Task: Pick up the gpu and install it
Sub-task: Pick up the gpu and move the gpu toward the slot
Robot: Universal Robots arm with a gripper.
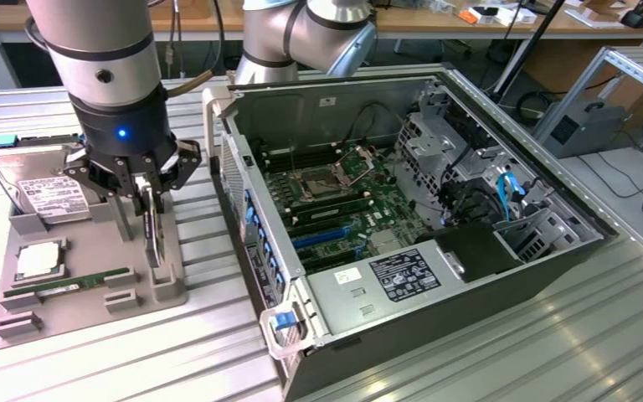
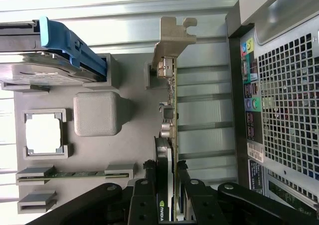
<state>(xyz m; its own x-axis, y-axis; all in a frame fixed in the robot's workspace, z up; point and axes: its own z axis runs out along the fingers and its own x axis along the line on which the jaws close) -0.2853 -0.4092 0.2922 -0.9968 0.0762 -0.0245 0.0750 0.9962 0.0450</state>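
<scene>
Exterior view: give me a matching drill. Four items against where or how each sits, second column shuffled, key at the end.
Things:
1. gpu
2. hard drive
3. memory stick
4. case

States:
A. standing on edge in a low slot of the tray
B. open, on the exterior view's right
C. standing on edge, clamped by the gripper
D. white label showing

Pairs: 1-C, 2-D, 3-A, 4-B
</scene>
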